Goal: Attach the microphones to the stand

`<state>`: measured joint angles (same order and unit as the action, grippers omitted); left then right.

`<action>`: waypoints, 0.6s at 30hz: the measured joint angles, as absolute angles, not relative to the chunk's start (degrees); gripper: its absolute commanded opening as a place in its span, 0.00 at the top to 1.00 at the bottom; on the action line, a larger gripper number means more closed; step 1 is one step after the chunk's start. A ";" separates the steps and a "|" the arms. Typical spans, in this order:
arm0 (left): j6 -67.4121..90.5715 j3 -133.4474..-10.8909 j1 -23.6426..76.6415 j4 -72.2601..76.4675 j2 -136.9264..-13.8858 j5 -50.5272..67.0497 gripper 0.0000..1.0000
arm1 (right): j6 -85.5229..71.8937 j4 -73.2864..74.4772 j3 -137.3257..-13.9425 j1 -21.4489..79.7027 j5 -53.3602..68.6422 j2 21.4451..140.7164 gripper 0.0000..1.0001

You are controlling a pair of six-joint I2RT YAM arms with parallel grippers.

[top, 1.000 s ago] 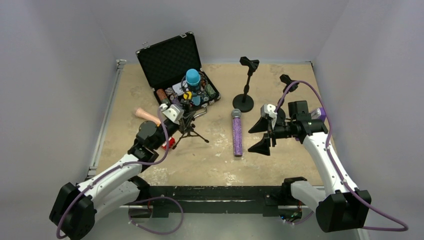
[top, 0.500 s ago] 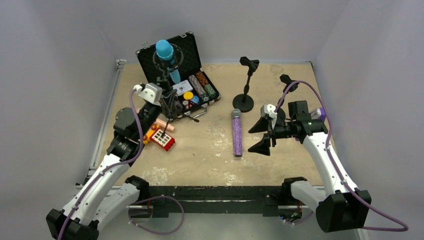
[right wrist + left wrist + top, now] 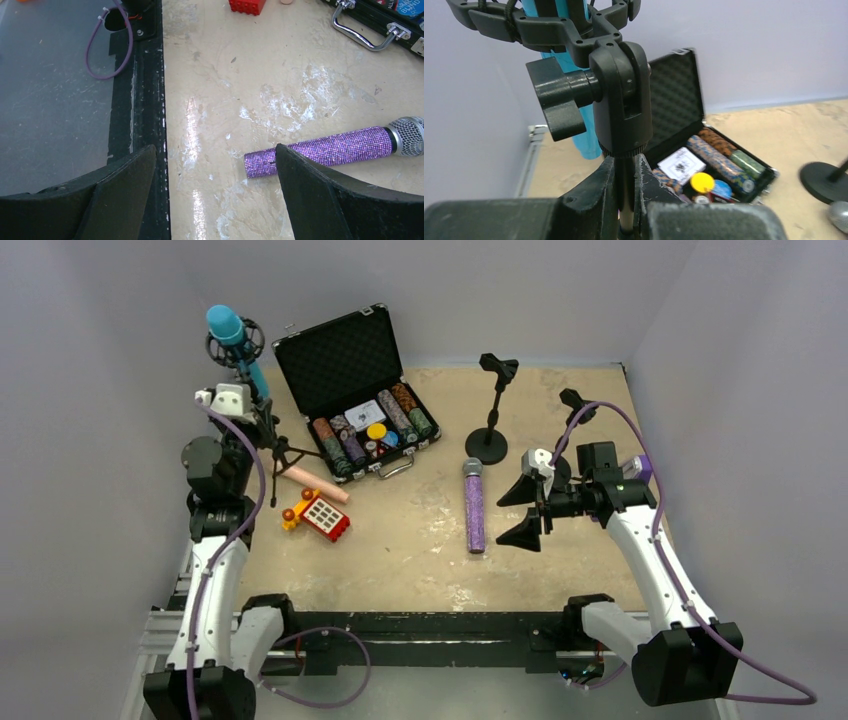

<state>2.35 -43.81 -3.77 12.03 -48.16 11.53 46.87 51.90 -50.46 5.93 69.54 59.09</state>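
My left gripper [image 3: 258, 418] is shut on the pole of a black tripod stand [image 3: 282, 452] and holds it up at the far left. The bright blue microphone [image 3: 236, 338] sits in that stand's shock mount. In the left wrist view the fingers [image 3: 594, 200] clamp the pole [image 3: 625, 197] under the mount's swivel [image 3: 620, 100], with the blue microphone [image 3: 574, 120] behind it. The peach-pink microphone [image 3: 318, 483] lies on the table. The glittery purple microphone [image 3: 474, 506] lies flat mid-table and also shows in the right wrist view [image 3: 335, 149]. My right gripper [image 3: 522, 510] is open and empty beside it.
An open black case [image 3: 352, 358] of poker chips stands at the back left. A red toy block [image 3: 324, 517] lies in front of it. A round-base stand [image 3: 489, 443] is at back centre, and another stand [image 3: 572, 400] is behind my right arm.
My left arm has swung left and back, carrying the tripod stand with the blue microphone from near the case to the far left. The right arm has not moved.
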 measured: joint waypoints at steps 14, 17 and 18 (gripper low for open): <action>-1.61 -35.57 -17.02 23.86 -53.17 9.04 1.00 | 47.70 53.25 -50.46 5.93 70.24 59.09 0.07; -2.24 -33.41 -18.17 25.41 -54.33 7.40 1.00 | 48.25 53.80 -50.46 5.93 70.54 59.09 0.07; -2.24 -32.84 -18.44 25.82 -54.50 7.07 1.00 | 48.53 54.15 -50.46 5.93 70.63 59.11 0.07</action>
